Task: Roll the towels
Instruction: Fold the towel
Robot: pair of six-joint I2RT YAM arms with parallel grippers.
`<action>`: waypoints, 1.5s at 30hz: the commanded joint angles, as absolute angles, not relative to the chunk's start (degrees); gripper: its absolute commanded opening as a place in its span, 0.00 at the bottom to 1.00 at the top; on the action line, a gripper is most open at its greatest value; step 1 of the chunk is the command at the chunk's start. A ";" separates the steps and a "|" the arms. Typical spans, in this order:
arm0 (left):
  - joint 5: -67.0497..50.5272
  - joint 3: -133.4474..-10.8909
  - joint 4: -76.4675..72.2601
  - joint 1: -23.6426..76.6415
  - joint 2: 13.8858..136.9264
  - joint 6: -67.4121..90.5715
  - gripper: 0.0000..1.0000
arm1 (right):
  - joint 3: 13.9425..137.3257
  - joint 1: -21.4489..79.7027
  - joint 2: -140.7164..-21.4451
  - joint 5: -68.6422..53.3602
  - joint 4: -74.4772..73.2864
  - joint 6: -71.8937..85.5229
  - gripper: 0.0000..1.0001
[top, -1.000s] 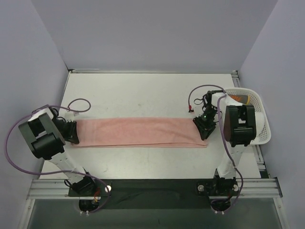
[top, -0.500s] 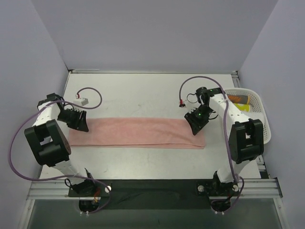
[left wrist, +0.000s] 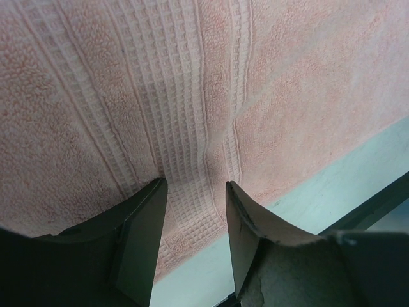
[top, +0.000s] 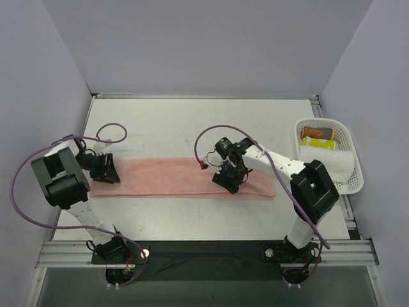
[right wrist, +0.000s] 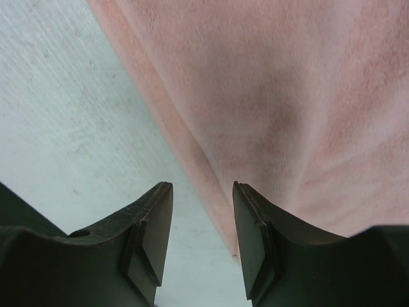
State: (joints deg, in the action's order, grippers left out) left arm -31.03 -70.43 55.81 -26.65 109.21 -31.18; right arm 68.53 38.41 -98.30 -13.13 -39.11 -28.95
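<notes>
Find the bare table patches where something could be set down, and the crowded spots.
Free: the wide stretch between back wall and pink towel; the narrower strip between towel and near rail. Crowded: along the towel, where left arm and right arm reach in, and the basket.

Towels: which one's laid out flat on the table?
The salmon-pink towel, spread as a long strip on the table. The white towel sits in the basket at right, apparently rolled.

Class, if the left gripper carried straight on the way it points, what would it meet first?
The salmon-pink towel: it lies directly ahead of the left gripper, seemingly very close.
</notes>
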 commanded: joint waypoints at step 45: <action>-29.79 -66.80 51.59 -28.04 109.51 -29.44 0.52 | 68.92 44.03 -101.51 -13.44 -45.53 -27.95 0.00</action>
State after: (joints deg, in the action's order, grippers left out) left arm -32.03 -69.17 54.08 -27.75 108.75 -28.67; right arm 71.13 43.88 -100.84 -10.98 -40.14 -27.62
